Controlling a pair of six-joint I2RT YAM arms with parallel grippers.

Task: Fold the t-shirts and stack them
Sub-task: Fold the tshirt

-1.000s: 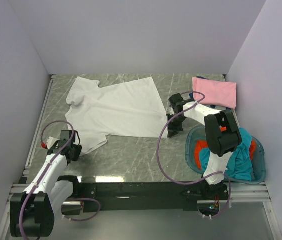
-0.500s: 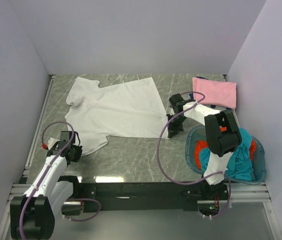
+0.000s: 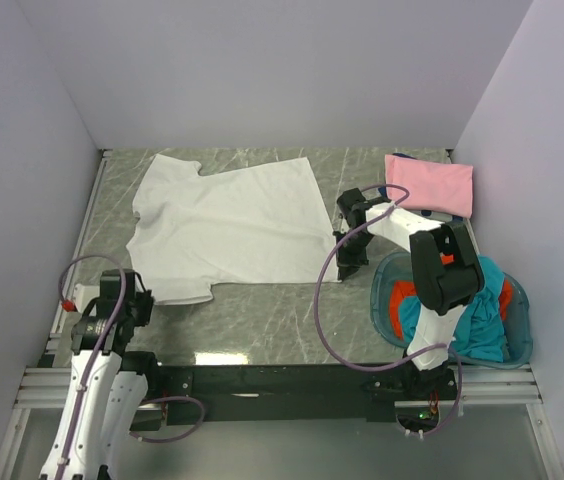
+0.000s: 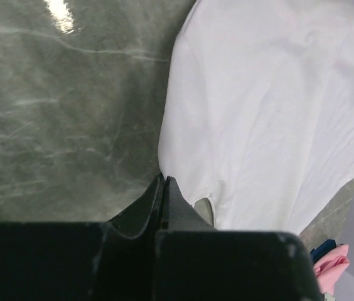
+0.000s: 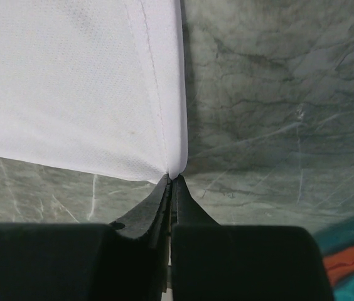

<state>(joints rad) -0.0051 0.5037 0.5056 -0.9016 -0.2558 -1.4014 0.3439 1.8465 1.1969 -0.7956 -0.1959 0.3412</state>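
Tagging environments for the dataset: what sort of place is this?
Probably a lab data-collection booth, not a home. Plain walls box in a marble-look table, left arm and right arm mount on a black rail at its near edge, and laundry is laid out: white t-shirt, folded pink t-shirt, blue basket.

no readable text, labels or signs

Robot lab cell: marble-look table [image 3: 262,310] w/ 3 plain walls [image 3: 262,70] (pale lilac).
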